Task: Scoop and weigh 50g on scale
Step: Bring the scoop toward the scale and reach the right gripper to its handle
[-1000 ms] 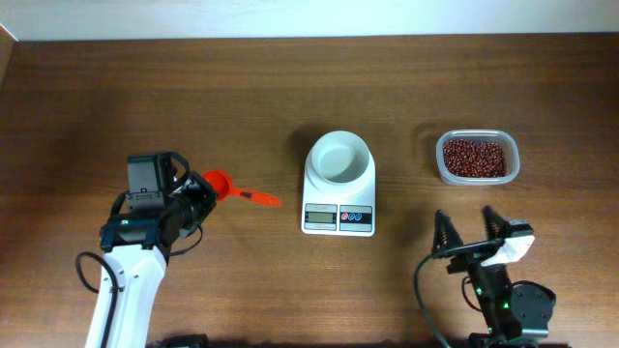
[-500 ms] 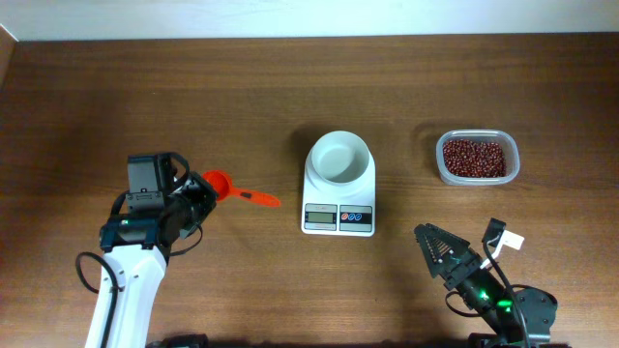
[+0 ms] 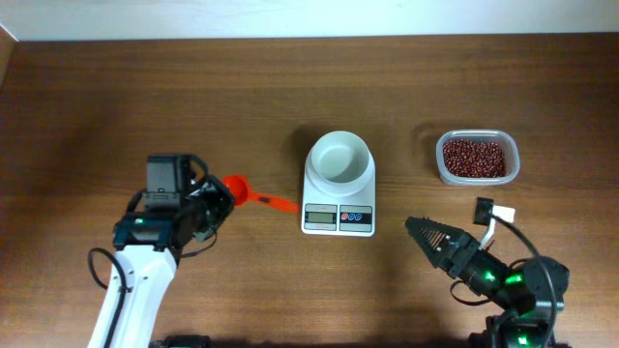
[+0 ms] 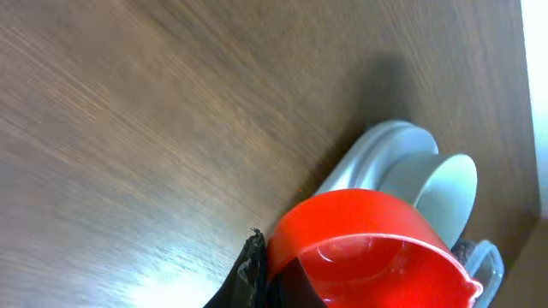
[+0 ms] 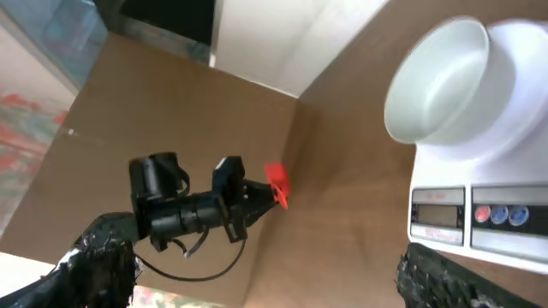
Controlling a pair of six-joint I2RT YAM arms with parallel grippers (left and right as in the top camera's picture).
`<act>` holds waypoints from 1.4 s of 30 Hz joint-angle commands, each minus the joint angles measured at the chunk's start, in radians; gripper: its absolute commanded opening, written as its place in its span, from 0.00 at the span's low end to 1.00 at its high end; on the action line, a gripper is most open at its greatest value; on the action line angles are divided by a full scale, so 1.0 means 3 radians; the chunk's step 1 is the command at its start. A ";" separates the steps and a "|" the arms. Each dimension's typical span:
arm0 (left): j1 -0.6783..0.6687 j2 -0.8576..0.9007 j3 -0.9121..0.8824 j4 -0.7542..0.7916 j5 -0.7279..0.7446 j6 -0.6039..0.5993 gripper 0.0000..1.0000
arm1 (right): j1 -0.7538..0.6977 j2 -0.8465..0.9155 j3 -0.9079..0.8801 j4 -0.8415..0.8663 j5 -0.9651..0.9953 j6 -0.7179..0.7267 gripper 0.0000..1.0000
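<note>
At the middle of the table (image 3: 116,87), seen from overhead, we find the scale (image 3: 311,185), white and small; its round white bowl (image 3: 339,159) sits toward 12 o'clock and looks empty, while its grey display (image 3: 320,217) and small round buttons (image 3: 356,217) lie along the 6 o'clock edge. At 9 o'clock from the scale we see the left pincer (image 3: 224,193) clamped together on a red scoop (image 3: 253,193); the cup is at the pincer and the handle points toward the scale, its tip just beside the scale's edge; we cannot tell if it touches. From the left wrist view, the red cup fills the lower frame, with the scale beyond it. At 2 o'clock from the scale, well apart, stands a clear tub (image 3: 476,178) of red beans (image 3: 474,157). At 4 o'clock, the right pincer (image 3: 418,230) hangs with its fingers spread apart, holding nothing, its tips pointing toward the scale.
</note>
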State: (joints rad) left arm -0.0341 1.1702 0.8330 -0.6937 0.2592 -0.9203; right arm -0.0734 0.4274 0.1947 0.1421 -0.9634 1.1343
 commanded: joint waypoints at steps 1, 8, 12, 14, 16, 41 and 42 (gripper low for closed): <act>-0.0234 -0.0041 0.0065 0.0000 -0.0014 -0.0470 0.00 | 0.0084 0.0140 0.0069 0.0023 -0.0097 0.0025 0.99; -0.0682 -0.0041 0.0065 -0.0008 -0.0066 -0.0795 0.00 | 0.1481 0.0468 0.0069 0.0017 0.1333 -0.0322 0.99; -0.0944 -0.0029 0.0065 -0.0090 -0.0221 -0.0796 0.00 | 0.2213 0.0937 0.0069 0.0357 0.1924 -0.0331 0.99; -0.1050 -0.0018 0.0064 -0.0165 -0.0278 -0.0796 0.00 | 0.2440 0.1219 0.0069 0.0732 0.2060 -0.0331 0.99; -0.1179 -0.0018 0.0064 -0.0192 -0.0277 -0.0807 0.00 | 0.2558 0.1539 0.0069 0.0985 0.2117 -0.0329 1.00; -0.1567 0.0450 0.0062 -0.0231 -0.0065 -0.1082 0.00 | 0.2564 0.2172 0.0069 0.1481 0.1648 -0.0326 0.41; -0.1567 0.0450 0.0064 -0.0231 -0.0064 -0.1082 0.00 | 0.2564 0.2176 0.0069 0.1481 0.1610 -0.0326 0.39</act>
State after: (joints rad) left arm -0.4992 1.3018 0.8379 -0.7654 0.2329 -1.2327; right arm 0.6891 1.0710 0.2005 0.5838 -0.4423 1.0443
